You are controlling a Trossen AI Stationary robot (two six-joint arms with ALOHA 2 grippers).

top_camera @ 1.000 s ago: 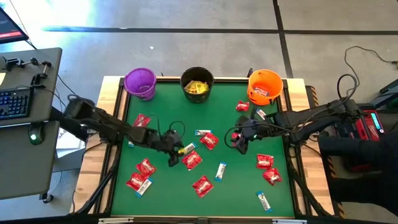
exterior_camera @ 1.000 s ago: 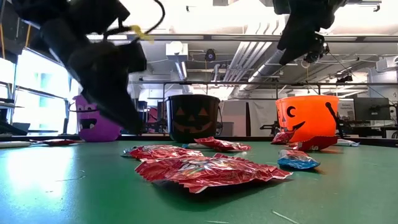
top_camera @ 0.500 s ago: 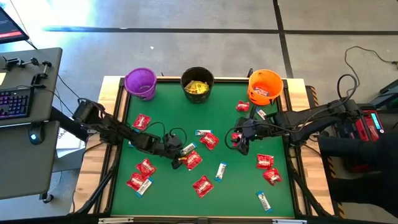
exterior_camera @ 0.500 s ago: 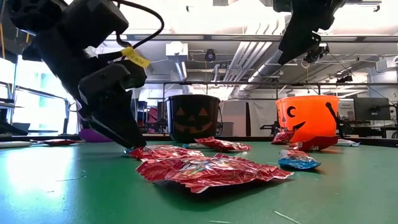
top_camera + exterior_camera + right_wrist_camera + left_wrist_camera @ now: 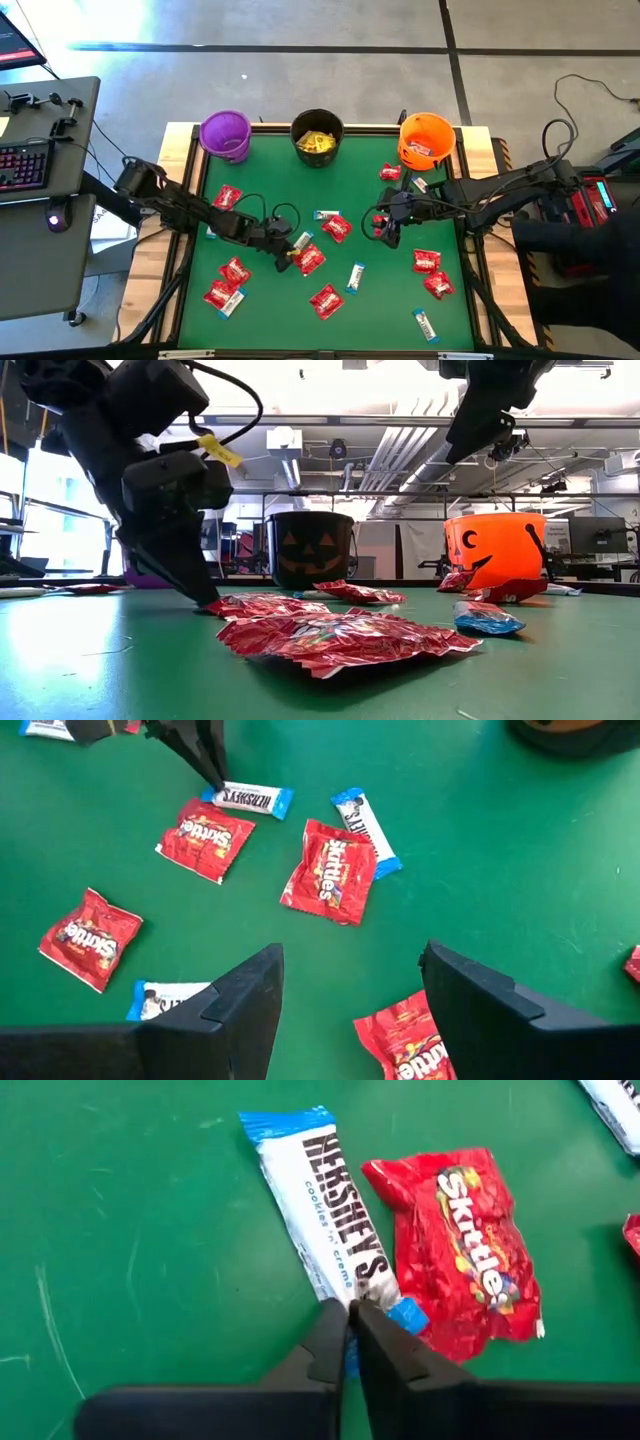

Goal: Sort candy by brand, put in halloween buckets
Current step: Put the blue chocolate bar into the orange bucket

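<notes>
A white-and-blue bar lies flat on the green table beside a red packet. My left gripper is down at the table, shut on the bar's near end; the high view shows it left of centre. My right gripper hangs open above the table's right half, nothing between its fingers. The purple bucket, the black bucket with yellow candy inside, and the orange bucket stand in a row along the far edge. My left gripper pinches the bar's end nearest it, at the blue crimp, between its two fingertips. The fingers slant down from the table's left and run roughly along the bar. The bar lies flat on the table, against the red packet's edge.
Several red packets and white-and-blue bars lie scattered over the green mat. More candy lies by the orange bucket. A wooden rim frames the table. A desk with a keyboard stands off to the left.
My left gripper has sunk to the table beside the red packet, rolled about its own axis, and shut on the end of the white-and-blue bar. The bar has stayed flat on the table.
</notes>
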